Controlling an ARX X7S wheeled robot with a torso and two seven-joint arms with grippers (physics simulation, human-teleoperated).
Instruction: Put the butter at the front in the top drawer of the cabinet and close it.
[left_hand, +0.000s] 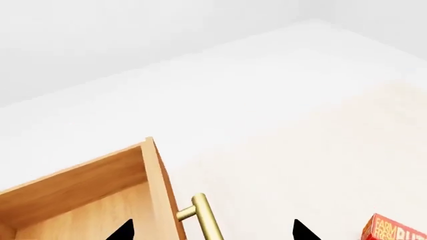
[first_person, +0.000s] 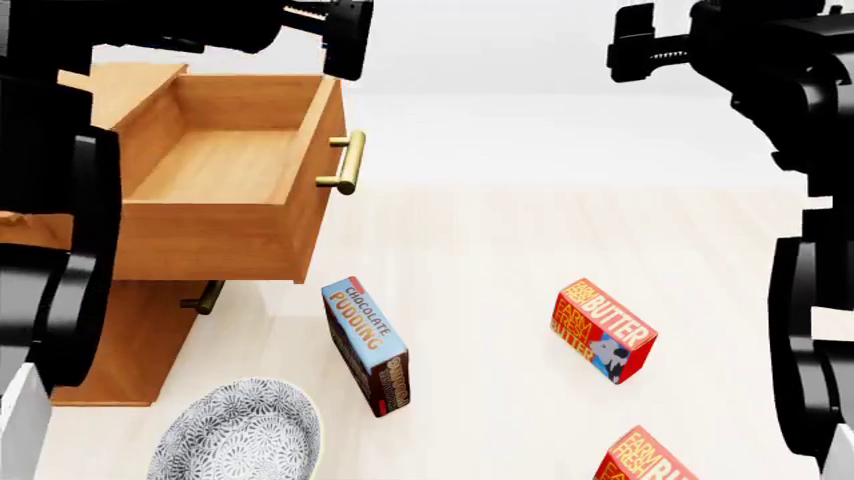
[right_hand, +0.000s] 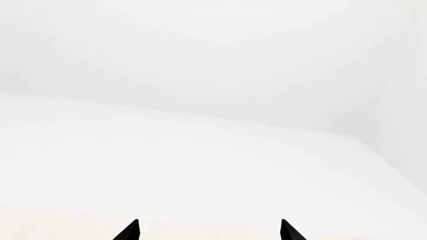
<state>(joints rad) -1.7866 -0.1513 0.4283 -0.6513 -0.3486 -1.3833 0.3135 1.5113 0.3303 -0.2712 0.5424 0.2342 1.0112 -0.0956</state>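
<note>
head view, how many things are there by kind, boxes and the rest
butter boxes: 2
pudding box: 1
bowl: 1
cabinet: 1, top drawer pulled open
total: 5

A blue-and-brown box lettered "CHOCOLATE PUDDING" lies near the middle of the pale bench, its long side running from far left to near right. To its near left sits a round bowl with a fine grey-and-white pattern, cut off by the near edge of the head view. The lower drawer's brass handle shows in shadow just left of the pudding box's far end. Beyond the bench, plain white walls meet in a corner.
</note>
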